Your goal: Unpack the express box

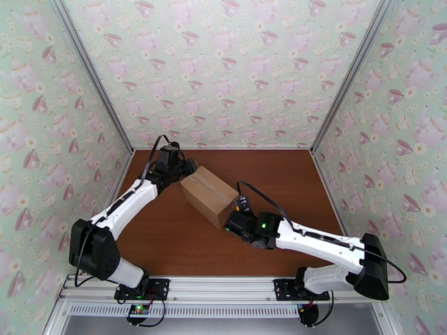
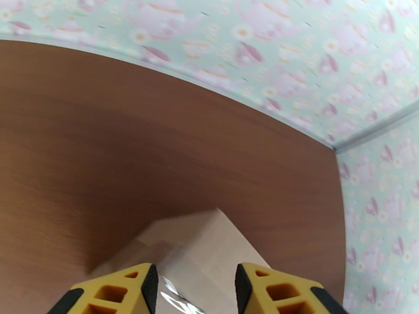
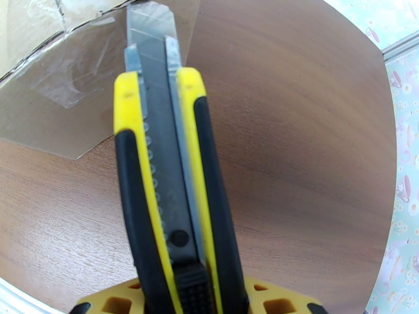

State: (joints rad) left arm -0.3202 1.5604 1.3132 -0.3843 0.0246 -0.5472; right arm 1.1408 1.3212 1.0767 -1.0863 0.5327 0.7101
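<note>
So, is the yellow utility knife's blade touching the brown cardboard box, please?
Cannot tell. In the right wrist view the knife's steel blade overlaps the brown cardboard box's taped end, but no contact or gap shows plainly.

No readable text, brand, number or sign is showing anywhere. The plain brown rectangular cardboard express box (image 1: 208, 195) is presenting bare faces, and the yellow-and-black plastic utility knife (image 3: 167, 179) is carrying no legible marking.

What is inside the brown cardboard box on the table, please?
The plain brown rectangular cardboard box is closed: its flaps are shut, with a strip of clear tape over the seam. The flaps cover whatever is inside, so the contents cannot be seen.
</note>
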